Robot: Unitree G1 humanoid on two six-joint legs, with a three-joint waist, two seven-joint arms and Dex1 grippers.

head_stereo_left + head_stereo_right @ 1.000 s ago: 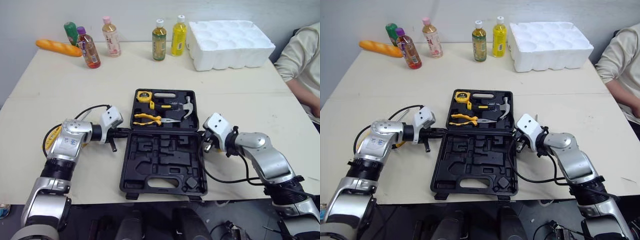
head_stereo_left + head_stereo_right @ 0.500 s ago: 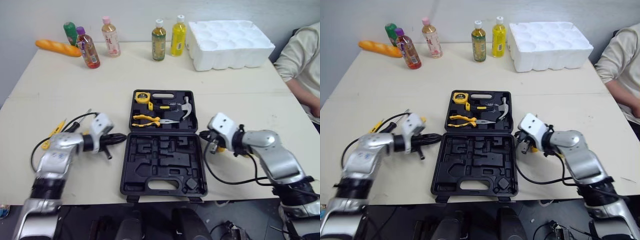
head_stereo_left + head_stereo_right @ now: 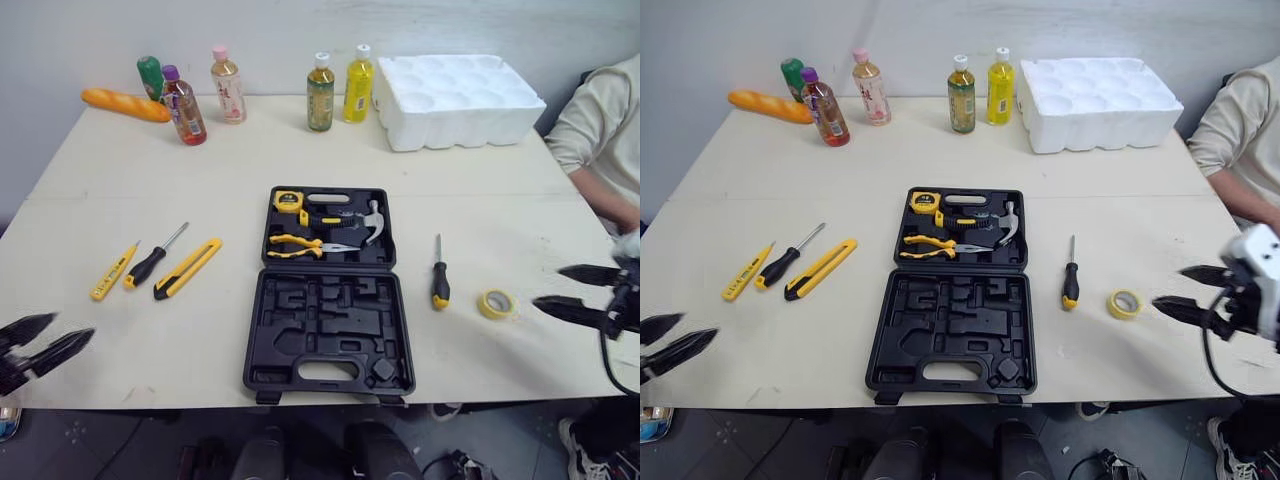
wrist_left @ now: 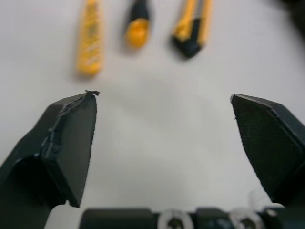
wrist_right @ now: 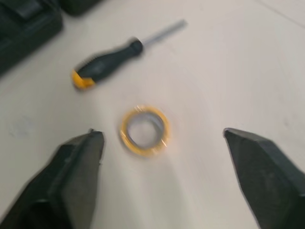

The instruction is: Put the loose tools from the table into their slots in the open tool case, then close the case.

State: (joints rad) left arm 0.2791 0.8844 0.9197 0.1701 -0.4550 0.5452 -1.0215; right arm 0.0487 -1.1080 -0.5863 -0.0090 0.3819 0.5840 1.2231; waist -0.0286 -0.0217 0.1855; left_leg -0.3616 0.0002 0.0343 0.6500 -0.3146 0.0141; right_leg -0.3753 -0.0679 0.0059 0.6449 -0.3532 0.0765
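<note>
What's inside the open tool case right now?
The tool case has a yellow tape measure, a hammer and yellow-handled pliers in its far half. The near half's moulded slots look unfilled. Whatever lies under those tools is covered.

We hold our left hand [image 3: 74,326] low at the left side, with its two black fingers spread wide and pointing to the right. We hold our right hand [image 3: 548,285] out at the right side, fingers wide apart too, pointing left. Both hands are empty.
</note>
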